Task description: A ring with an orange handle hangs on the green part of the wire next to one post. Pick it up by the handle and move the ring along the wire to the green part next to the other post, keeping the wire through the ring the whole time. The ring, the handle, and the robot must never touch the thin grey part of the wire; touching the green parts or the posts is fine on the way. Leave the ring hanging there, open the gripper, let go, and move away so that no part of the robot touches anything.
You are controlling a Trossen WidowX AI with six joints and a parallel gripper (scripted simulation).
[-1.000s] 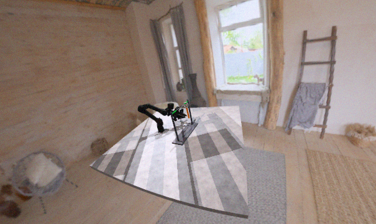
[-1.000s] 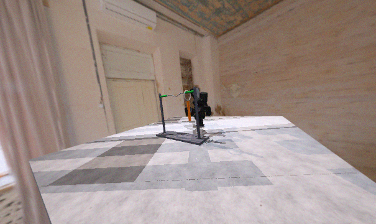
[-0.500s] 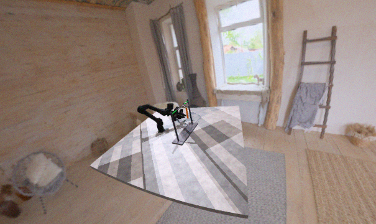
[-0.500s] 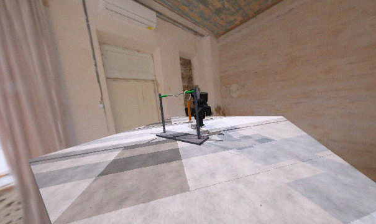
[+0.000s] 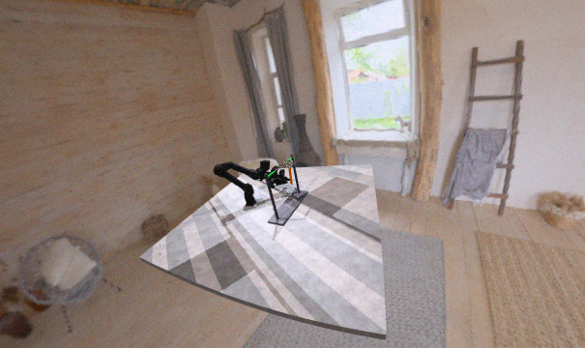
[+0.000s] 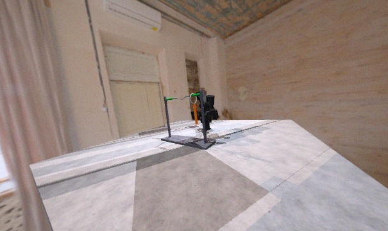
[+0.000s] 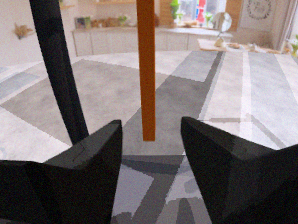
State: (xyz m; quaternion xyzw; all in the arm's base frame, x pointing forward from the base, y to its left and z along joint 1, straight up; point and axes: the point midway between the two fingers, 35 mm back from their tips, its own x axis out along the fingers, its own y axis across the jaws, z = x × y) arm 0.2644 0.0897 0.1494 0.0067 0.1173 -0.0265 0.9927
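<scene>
The two black fingers are seen parted in the wrist view, with a clear gap on either side of the orange handle (image 7: pixel 145 50); nothing is held between them. The handle hangs upright ahead of the gap, its lower end a little below the level of the fingertips, and a dark post (image 7: pixel 55 50) is seen just to its left. The gripper (image 6: pixel 206 113) is placed just behind the handle in the exterior view, close to that same post.

The ring (image 6: pixel 193 98) is hung on the green part of the wire (image 6: pixel 195 94) beside the near post, with the handle dangling straight down from it. From there the thin grey wire (image 6: pixel 182 97) is run across to a second green part (image 6: pixel 168 99) at the far post (image 6: pixel 167 116). Both posts are carried on a dark flat base (image 6: pixel 187 141).

The base is set on a tabletop (image 6: pixel 197 186) patterned with grey, white and beige stripes and blocks; the black arm (image 5: pixel 236 176) is mounted on the same tabletop, just beside the base.

Around the tabletop, pale wood-panelled walls (image 6: pixel 309 64) are seen. Beyond the base in the top view a window (image 5: pixel 376 68) framed by rough timber is shown, a ladder (image 5: pixel 490 126) draped with grey cloth is leant against the wall, and a grey rug (image 5: pixel 413 290) is laid on the plank floor.
</scene>
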